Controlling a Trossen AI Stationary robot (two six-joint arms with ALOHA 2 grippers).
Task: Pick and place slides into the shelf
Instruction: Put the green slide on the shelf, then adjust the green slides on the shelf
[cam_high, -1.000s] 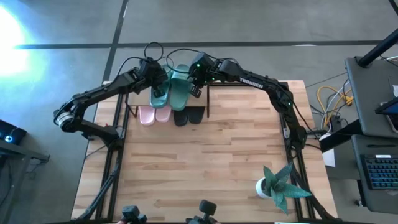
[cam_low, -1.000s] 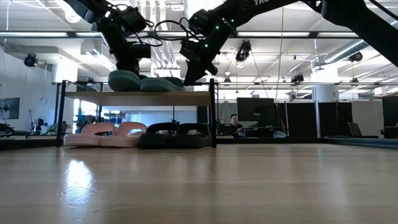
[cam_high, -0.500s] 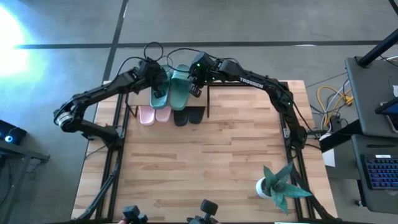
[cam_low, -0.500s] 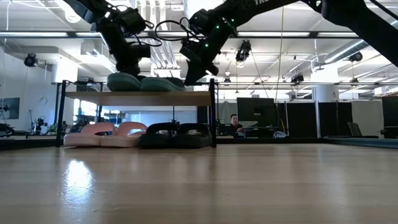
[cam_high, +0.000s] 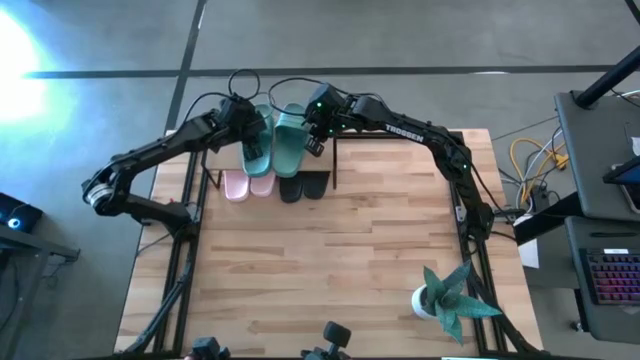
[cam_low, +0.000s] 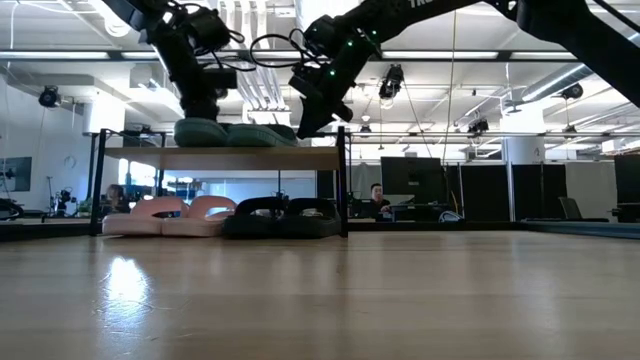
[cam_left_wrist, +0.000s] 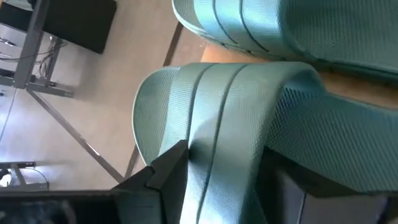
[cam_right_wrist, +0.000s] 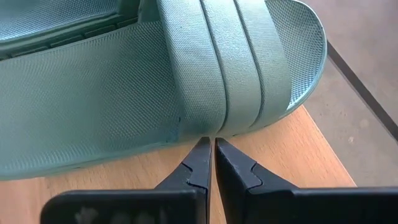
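1. While both teal slides lie side by side on the shelf's (cam_low: 230, 158) wooden top board, the left teal slide (cam_high: 256, 146) has its strap between the left gripper's (cam_high: 247, 128) opening fingers (cam_left_wrist: 165, 180).
2. The right teal slide (cam_high: 289, 140) lies flat beside it, toe at the board's far end; the wrist view cannot tell whether the two touch.
3. The right gripper (cam_right_wrist: 211, 163) has its fingers pressed together, tips just beside that slide's strap edge, over the bare board.
4. Under the top board, the pink pair (cam_low: 165, 215) sits on the left and the black pair (cam_low: 282, 214) on the right, all on the table (cam_high: 330, 270).
5. A potted plant (cam_high: 447, 295) stands near the table's front right corner, well apart from the shelf.
6. A person (cam_low: 375, 200) shows in the room behind.
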